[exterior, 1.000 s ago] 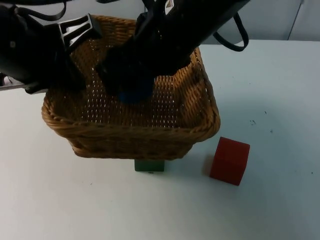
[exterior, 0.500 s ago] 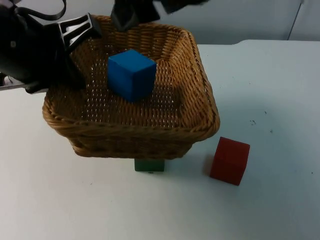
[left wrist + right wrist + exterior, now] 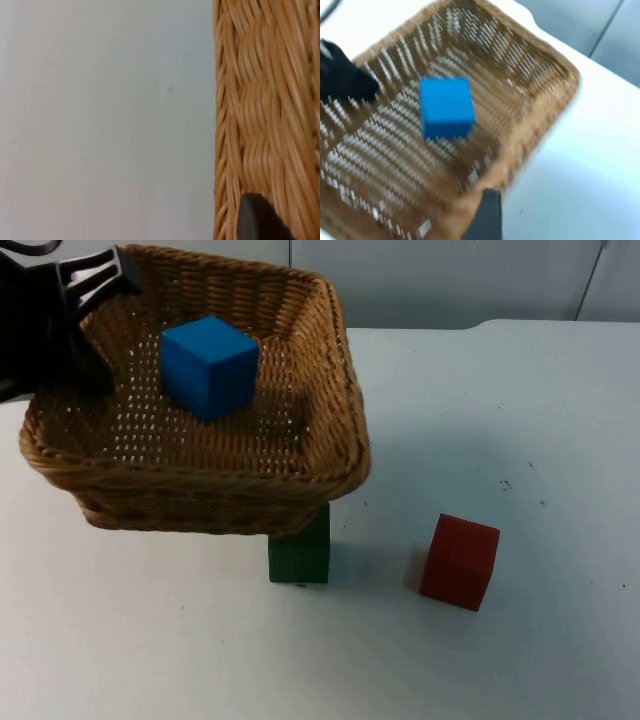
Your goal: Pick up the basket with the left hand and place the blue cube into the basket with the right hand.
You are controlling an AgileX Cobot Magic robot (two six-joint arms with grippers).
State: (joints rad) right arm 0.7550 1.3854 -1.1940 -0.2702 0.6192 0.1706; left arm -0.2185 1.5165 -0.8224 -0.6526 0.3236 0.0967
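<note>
A woven wicker basket (image 3: 200, 475) hangs tilted above the table at the left, with the blue cube (image 3: 208, 367) lying loose on its floor. My left gripper (image 3: 85, 300) is shut on the basket's far left rim. In the left wrist view the basket's wall (image 3: 265, 100) runs beside a black fingertip (image 3: 255, 217). The right wrist view looks down from above onto the basket (image 3: 530, 125) and the blue cube (image 3: 446, 106). My right gripper (image 3: 487, 215) is open, holds nothing and is well clear of the cube.
A green cube (image 3: 300, 550) stands on the table, partly under the basket's front right corner. A red cube (image 3: 459, 561) stands to its right. The white table top (image 3: 520, 420) stretches free on the right, up to the grey wall.
The right arm let go of the blue cube in the basket and pulled back out of the top view. The left arm moved the basket left and up, uncovering more of the green cube.
</note>
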